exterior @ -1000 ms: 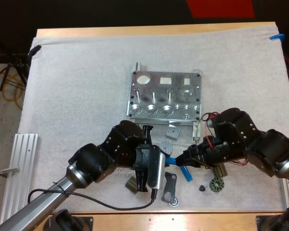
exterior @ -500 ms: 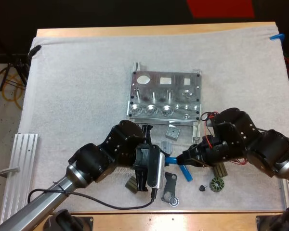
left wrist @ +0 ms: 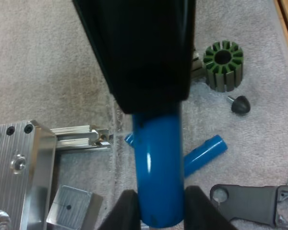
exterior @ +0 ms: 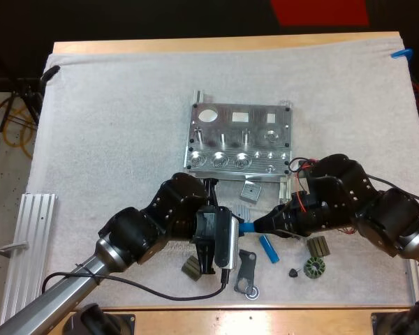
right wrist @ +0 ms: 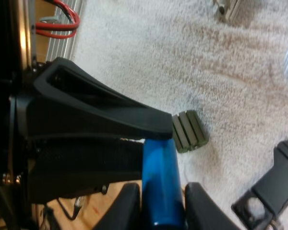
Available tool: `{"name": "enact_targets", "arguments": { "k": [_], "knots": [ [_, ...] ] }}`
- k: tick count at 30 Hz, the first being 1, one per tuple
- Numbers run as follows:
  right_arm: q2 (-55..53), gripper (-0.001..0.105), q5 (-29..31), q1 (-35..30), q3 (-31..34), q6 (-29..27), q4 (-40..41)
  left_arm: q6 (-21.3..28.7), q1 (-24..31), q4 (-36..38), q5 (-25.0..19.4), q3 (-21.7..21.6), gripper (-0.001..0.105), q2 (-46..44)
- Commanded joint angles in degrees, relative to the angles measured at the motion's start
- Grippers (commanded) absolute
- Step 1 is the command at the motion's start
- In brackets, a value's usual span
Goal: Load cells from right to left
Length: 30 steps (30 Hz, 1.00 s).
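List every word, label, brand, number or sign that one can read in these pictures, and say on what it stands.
There is no readable text.
The metal fixture shows only holes and pockets, no lettering.
The blue cylinder in the jaws and the blue cylinder on the mat are plain.
The green ring part, the black bracket and the ribbed metal rail carry no marks that I can see.

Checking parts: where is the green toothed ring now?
High view, near right of the mat: the green toothed ring lies just right of a small black knob.
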Motion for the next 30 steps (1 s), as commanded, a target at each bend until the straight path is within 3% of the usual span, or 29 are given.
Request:
{"name": "enact_targets", "arguments": {
  "k": [1, 9, 12, 14, 17, 22, 24, 30],
  "knots": [
    [0.0, 0.001, 1.8, 0.1, -0.1, -1.1, -3.9, -0.1, -0.4, -0.1, 3.1, 0.1, 0.000, -0.5],
    [0.0, 0.001, 1.4, 0.1, -0.1, -1.1, -4.1, -0.1, -0.4, -0.1, 3.6, 0.1, 0.000, -0.5],
    [0.0, 0.001, 1.4, 0.1, -0.1, -1.4, -4.1, -0.1, -0.4, 0.0, 6.1, 0.1, 0.000, -0.5],
    [0.0, 0.001, 1.4, 0.1, -0.1, -1.9, -4.1, -2.9, -0.4, -0.2, 6.6, 0.1, 0.003, -0.5],
    [0.0, 0.001, 1.4, 0.1, -0.1, -2.2, -4.1, -7.4, -0.4, -0.3, 6.5, 0.1, 0.017, -0.5],
    [0.0, 0.001, 1.5, 0.1, -0.1, -4.6, -4.1, -11.4, -0.4, 0.4, 7.4, 0.1, 0.053, -1.7],
    [0.0, 0.001, 1.5, 0.1, -0.1, -5.7, -4.1, -12.3, -0.4, 0.4, 7.3, 0.1, 0.059, -2.7],
    [0.0, 0.001, 0.0, 0.1, -0.1, -5.9, -4.1, -12.5, -0.4, 0.0, 3.5, 0.1, 0.059, -6.1]
  ]
}}
